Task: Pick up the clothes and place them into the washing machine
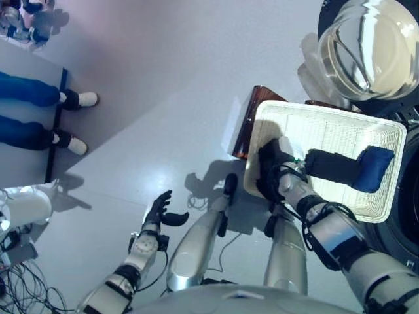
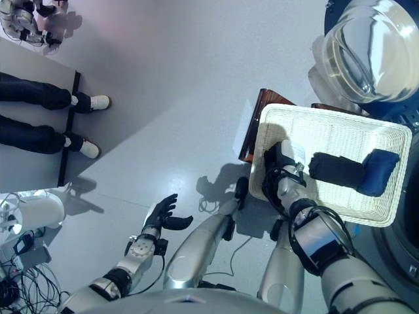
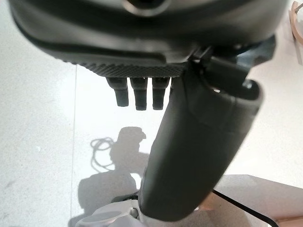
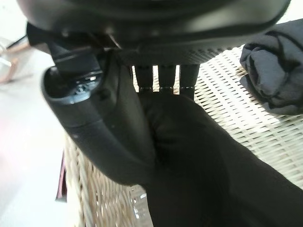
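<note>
Eye views: right hand [image 1: 270, 171] inside white wicker basket [image 1: 386, 134], clenched on black garment [image 4: 199, 156]; rolled dark and blue clothes [image 1: 350, 167] just beyond. Left hand [image 1: 159, 210] relaxed, empty, over floor.

Right wrist view: limp black fabric pinched against thumb; risk of snagging on weave, tipping basket.

both arms are clad in silver-grey shells, smooth and rounded, broken by black bands at the joints. the right forearm carries a wide glossy black cuff with a bright metallic ring. the left hand [image 1: 159, 210] and right hand [image 1: 270, 171] are dark throughout (matt black housings, fine ribbing along the palm edge in the wrist views). the left wrist shows a round silver fitting with small dark fasteners. each thumb has a broad, smooth black casing.
</note>
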